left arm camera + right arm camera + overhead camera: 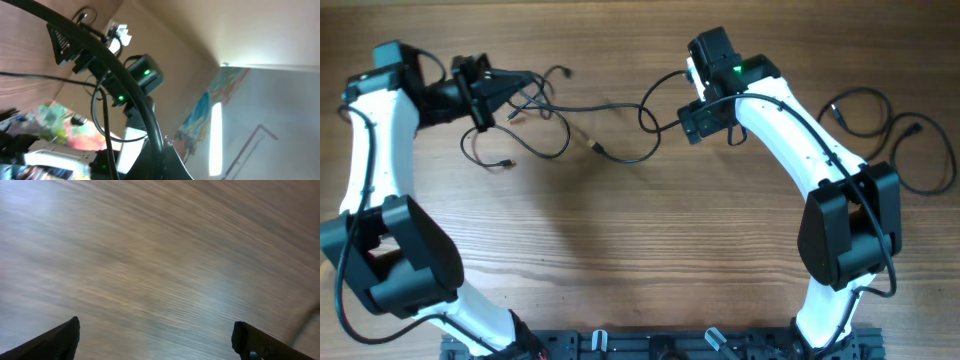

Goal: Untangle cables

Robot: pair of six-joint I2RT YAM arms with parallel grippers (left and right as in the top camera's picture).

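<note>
Right gripper [155,325] wide open, empty — thin flexible black cables [625,160] trail leftward from it — left gripper [520,85] state I can't tell.

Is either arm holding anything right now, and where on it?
Left end effector seems shut on the cables at the tangle's left end; right end effector is open, empty.
</note>
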